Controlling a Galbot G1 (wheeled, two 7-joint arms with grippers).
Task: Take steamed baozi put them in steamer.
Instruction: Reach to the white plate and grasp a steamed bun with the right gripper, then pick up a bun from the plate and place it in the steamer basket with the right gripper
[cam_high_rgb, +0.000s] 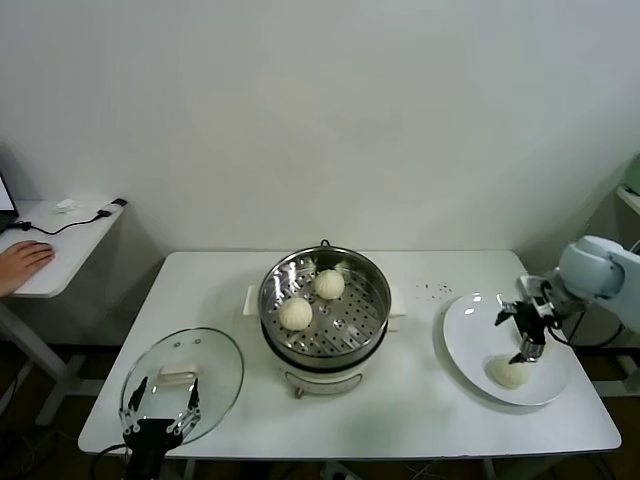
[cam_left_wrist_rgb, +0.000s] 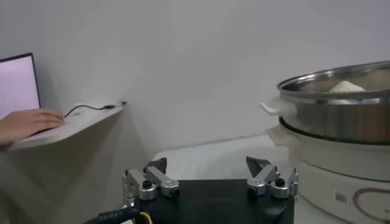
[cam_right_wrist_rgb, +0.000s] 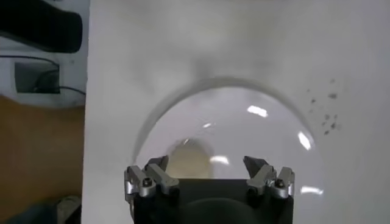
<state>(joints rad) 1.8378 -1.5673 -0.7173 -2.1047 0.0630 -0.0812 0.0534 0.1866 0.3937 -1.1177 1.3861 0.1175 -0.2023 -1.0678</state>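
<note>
The steel steamer stands mid-table with two cream-white baozi on its perforated tray. One baozi lies on the white plate at the right. My right gripper hovers open just above that baozi; in the right wrist view the baozi sits below my open gripper, nearer one finger. My left gripper is open and empty at the table's front left, over the glass lid. The steamer shows in the left wrist view.
The round glass lid with a white handle lies at the front left of the table. A side desk with a person's hand and a cable stands left. Small dark specks mark the table near the plate.
</note>
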